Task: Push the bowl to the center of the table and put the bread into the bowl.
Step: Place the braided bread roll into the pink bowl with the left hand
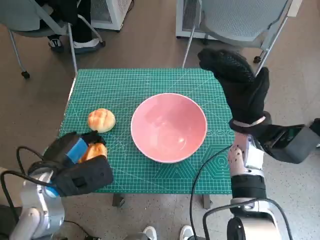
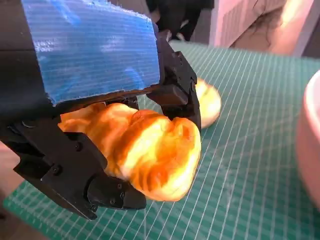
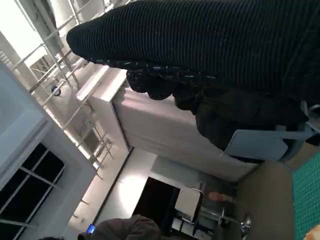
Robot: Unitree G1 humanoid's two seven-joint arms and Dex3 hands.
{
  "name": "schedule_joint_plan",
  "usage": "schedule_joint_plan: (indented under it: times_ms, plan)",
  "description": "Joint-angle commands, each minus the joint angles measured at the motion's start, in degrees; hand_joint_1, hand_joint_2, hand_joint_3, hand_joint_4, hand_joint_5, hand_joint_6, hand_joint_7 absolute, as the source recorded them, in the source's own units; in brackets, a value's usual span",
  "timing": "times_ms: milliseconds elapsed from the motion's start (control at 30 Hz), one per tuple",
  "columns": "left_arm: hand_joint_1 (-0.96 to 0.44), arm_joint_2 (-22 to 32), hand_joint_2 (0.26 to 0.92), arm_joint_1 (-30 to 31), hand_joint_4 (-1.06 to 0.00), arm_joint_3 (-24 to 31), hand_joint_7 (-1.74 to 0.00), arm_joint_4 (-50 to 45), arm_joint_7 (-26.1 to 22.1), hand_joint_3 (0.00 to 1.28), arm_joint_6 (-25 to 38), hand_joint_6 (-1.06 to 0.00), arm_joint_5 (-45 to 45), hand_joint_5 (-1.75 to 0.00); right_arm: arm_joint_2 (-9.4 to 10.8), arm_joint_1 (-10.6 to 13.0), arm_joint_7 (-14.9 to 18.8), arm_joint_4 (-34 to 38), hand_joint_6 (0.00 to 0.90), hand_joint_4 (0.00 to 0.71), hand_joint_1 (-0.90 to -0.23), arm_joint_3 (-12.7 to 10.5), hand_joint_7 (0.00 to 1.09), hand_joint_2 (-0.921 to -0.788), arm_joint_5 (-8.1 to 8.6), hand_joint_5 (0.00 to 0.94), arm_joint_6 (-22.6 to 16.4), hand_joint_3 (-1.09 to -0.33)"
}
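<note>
The pink bowl (image 1: 169, 127) sits a little toward the right of the mat's middle, well in from every edge of the green cutting mat (image 1: 140, 80) that covers the table, so the pushing part looks about done to me. Two pieces of bread are out. One round bun (image 1: 101, 120) lies loose near the mat's left edge, apart from the bowl. The other, a golden twisted roll (image 2: 150, 150), is gripped in the left hand (image 1: 80, 160), down by the front left corner; in the left wrist view the black fingers (image 2: 80, 185) wrap under it and over it, and the crust bulges out between them.

That bulge says a good deal: the roll is soft and light, and I'd judge it will squash or tear if squeezed harder. A gentle hold round its thick middle, as now, seems right, and a glazed crust like that may be a bit slippery. The bowl looks stiff and smooth, probably plastic or ceramic, easy to slide by nudging its outer wall, though it could skate on the mat.

From the held roll, the bowl lies to the right and a little further back, near but not touching; the loose bun lies just behind the left hand.

The right hand (image 1: 240, 85) is raised beside the bowl near the mat's right edge, gloved fingers stretched out and holding nothing
</note>
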Motion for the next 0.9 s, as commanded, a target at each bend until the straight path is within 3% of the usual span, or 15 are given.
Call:
schedule_joint_plan:
  times_ms: [33, 233, 400, 700, 900]
  plan:
    - [0.0, 1.0, 0.744, -3.0, -0.75, 1.5, -0.83, -2.1, -0.9, 0.31, -1.0, -0.8, 0.4, -1.29, 0.5, 1.8, -0.6, -0.2, 0.087, 0.109, -0.7, 0.3, 0.3, -0.921, -0.47, 0.0, 0.3, -0.88]
    - [0.0, 1.0, 0.729, -6.7, -0.74, 2.4, -0.79, -2.9, -1.6, 0.33, -2.3, -0.84, 0.0, -1.31, 0.3, 1.9, -0.7, 0.2, 0.067, 0.108, -0.703, 0.4, 0.32, -0.921, -0.69, 0.0, 0.2, -0.877]
    - [0.0, 0.5, 0.733, -11.4, -0.77, 1.6, -0.86, -3.4, -2.7, 0.31, -2.1, -0.81, 1.1, -1.24, 0.2, 1.7, -0.9, 0.4, 0.056, 0.108, -0.71, 0.4, 0.34, -0.921, -0.8, 0.0, 0.2, -0.87]
    - [0.0, -2.9, 0.75, -22.3, -0.8, -3.6, -1.0, -2.5, -5.0, 0.28, -1.7, -0.75, 5.6, -1.13, 0.0, 1.8, -1.4, 0.0, 0.037, 0.105, -0.708, 0.4, 0.35, -0.921, -1.02, 0.0, 0.0, -0.867]
    - [0.0, -6.2, 0.801, -27.7, -0.81, -7.7, -0.97, 1.1, -5.0, 0.19, -3.8, -0.75, 7.0, -1.12, -0.1, 2.3, -1.7, -0.7, 0.025, 0.1, -0.694, 0.5, 0.36, -0.921, -1.16, 0.0, -0.3, -0.877]
